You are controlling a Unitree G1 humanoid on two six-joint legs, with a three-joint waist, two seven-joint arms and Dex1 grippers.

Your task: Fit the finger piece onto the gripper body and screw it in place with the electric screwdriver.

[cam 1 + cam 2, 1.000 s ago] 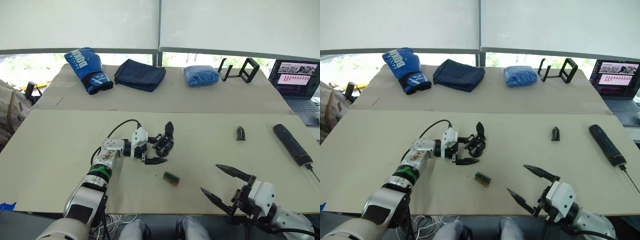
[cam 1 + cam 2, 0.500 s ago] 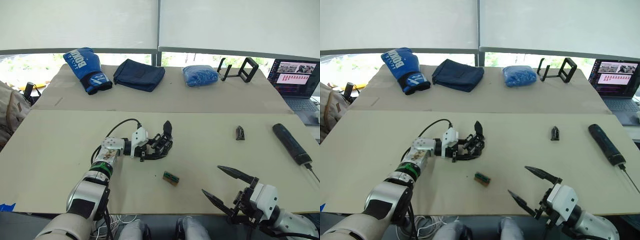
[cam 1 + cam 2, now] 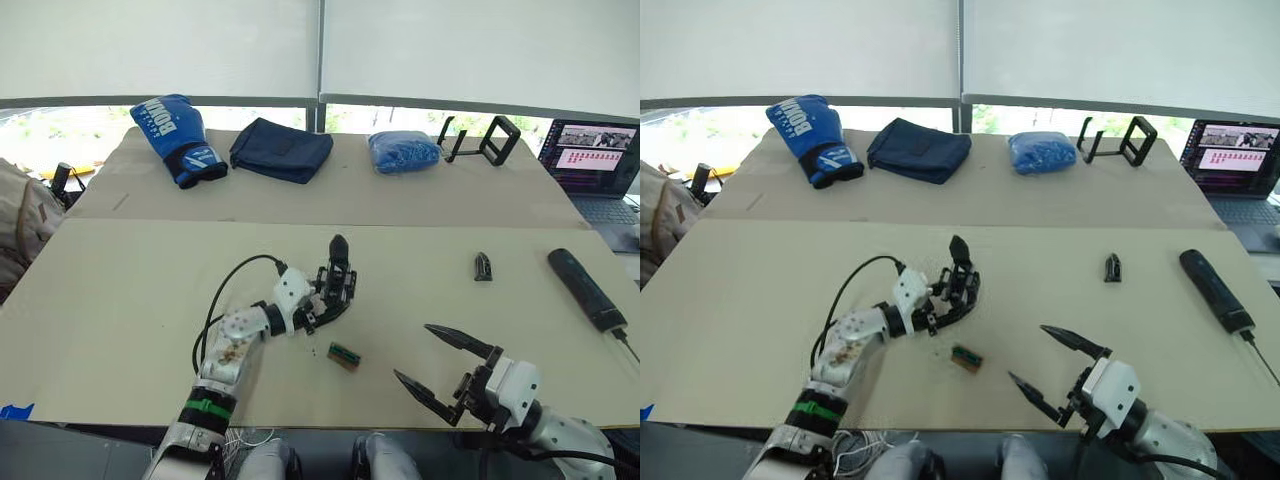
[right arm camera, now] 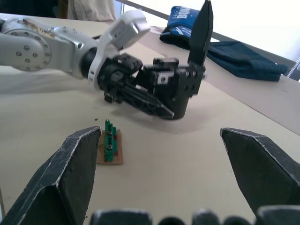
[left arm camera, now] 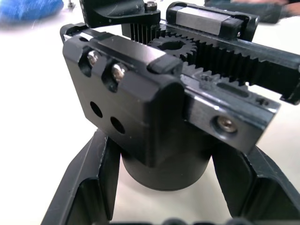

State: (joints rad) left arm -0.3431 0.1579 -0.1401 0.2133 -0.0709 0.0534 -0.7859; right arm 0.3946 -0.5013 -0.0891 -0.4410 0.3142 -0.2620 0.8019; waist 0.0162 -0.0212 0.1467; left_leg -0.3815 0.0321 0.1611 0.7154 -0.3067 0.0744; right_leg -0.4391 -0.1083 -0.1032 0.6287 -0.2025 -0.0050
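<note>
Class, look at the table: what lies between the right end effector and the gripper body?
The small green-and-brown block lies between the open right end effector and the gripper body, which the left end effector holds. The eye views and right wrist view show it.

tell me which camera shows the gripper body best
The left wrist view: the gripper body sits close up between the left pincer's fingers, showing its gear, toothed rack and screws. The right wrist view shows it whole from the side, its pointed finger up. The two eye views show it small, held by the left pincer.
</note>
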